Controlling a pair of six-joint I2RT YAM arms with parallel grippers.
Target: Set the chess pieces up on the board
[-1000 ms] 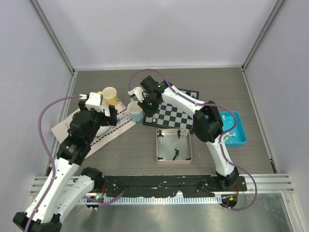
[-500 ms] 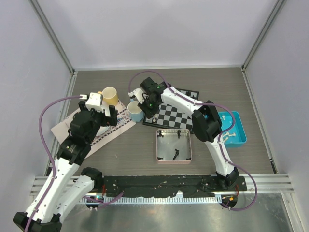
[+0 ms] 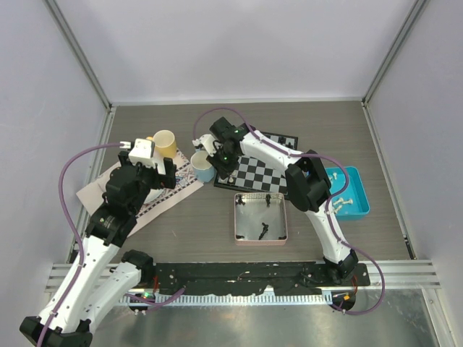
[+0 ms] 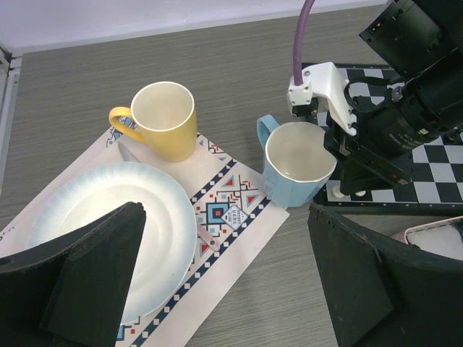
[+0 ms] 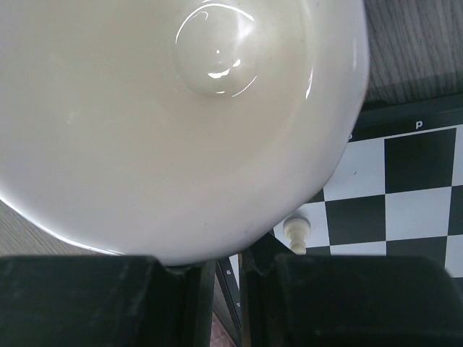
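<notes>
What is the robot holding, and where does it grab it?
The right gripper seems to pinch the blue cup by its rim, on the board side. The left gripper is open and empty.

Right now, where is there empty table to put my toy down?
Bare table lies between the placemat and pink tray, and along its far edge behind the yellow cup and board. It is crowded where the blue cup, board and right arm meet.

Blue cup just beside the board's left edge crowds your right gripper; pink tray borders the near edge.
</notes>
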